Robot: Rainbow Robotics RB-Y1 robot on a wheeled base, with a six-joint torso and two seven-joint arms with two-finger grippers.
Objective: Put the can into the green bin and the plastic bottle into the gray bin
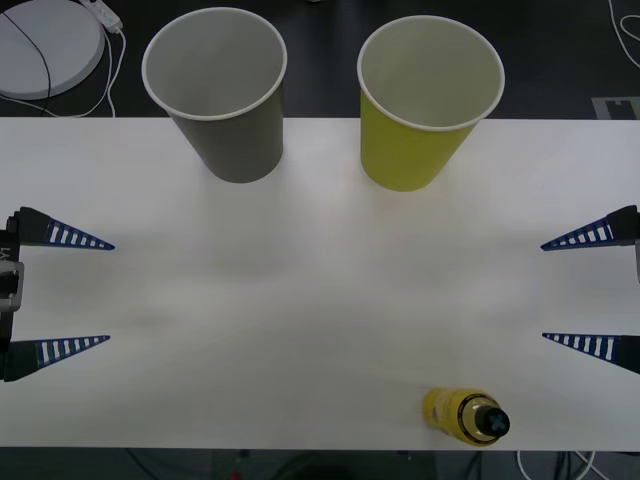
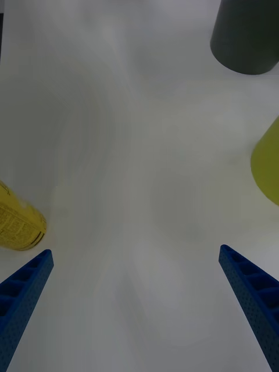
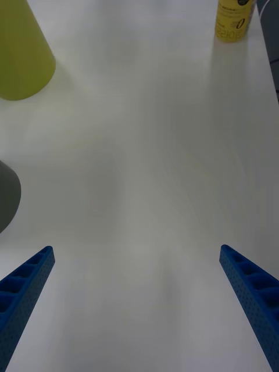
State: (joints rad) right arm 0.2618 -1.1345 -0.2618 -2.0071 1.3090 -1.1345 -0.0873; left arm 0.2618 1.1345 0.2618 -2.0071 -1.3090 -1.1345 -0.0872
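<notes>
1. A large dark gray tapered paper cup, the gray bin, is stood upright near the far edge of the white table, on the robot's left side of centre.
2. Just beside it, to the right, a large yellow-green tapered paper cup with a white rim, the green bin, is also stood upright. The two cups are kept apart, not touching.
3. The small yellow plastic bottle with a black screw cap is found upright at the near edge of the table, right of centre, well apart from both cups.
4. The left end effector is held over the table's left edge with its blue ribbed fingers spread wide, nothing gripped.
5. The right end effector is held over the right edge, fingers equally wide apart and empty; the bottle is seen just beside one of its fingers in the right wrist view.
</notes>
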